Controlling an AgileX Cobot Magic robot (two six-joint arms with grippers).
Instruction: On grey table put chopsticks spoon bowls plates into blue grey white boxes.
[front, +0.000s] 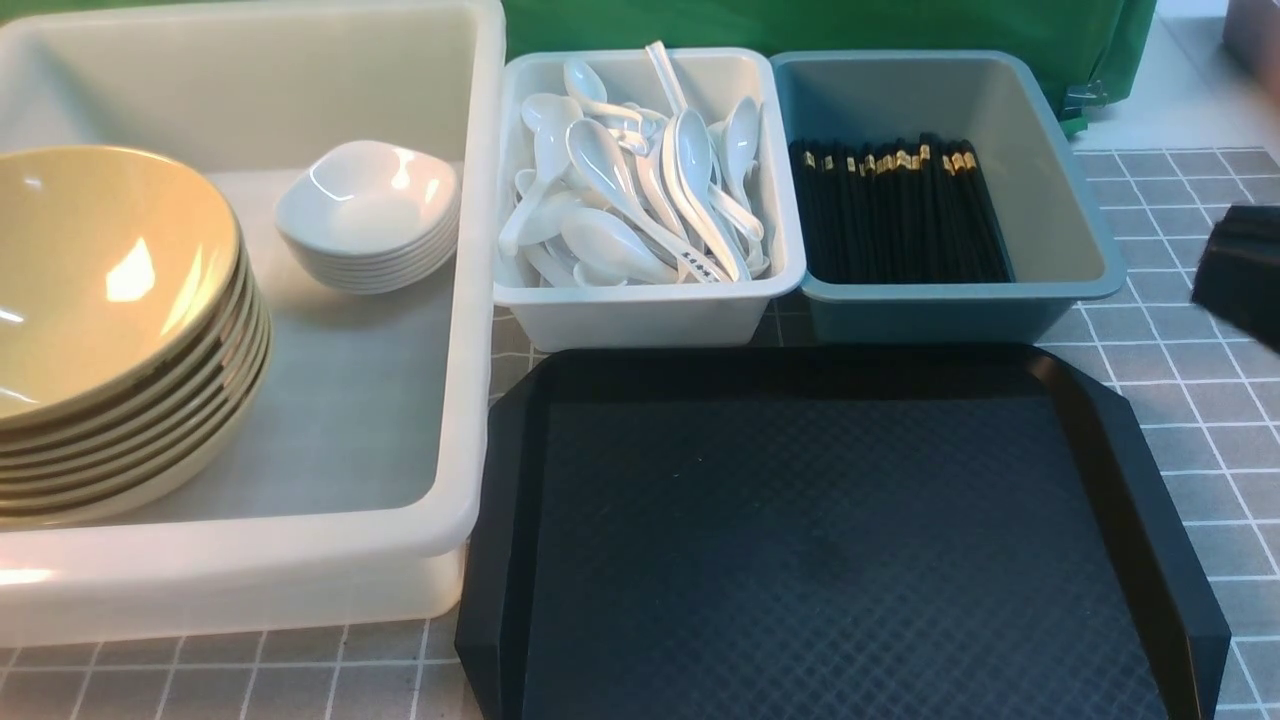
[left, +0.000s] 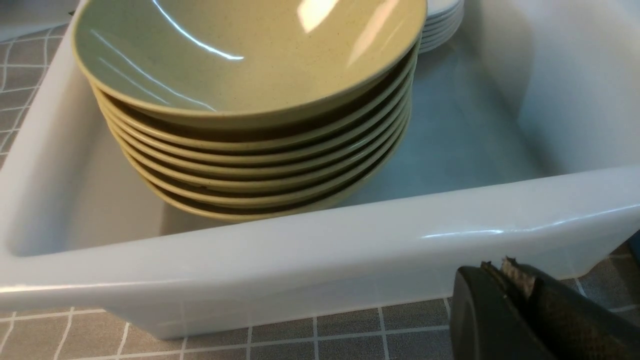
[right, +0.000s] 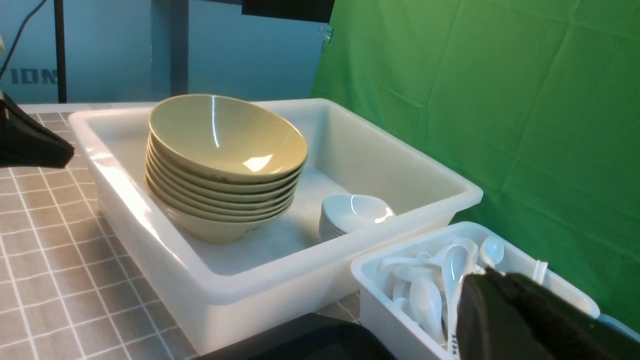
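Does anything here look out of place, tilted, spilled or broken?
Nothing is spilled or broken. The bowls stack leans, its top bowl tipped toward the plates in the large white box. The spoons lie jumbled in their box, one handle sticking up. The chopsticks lie neat.

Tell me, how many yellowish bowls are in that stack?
7 bowls, nested in one stack at the left of the large white box, beside the stacked white plates. One more might hide underneath.
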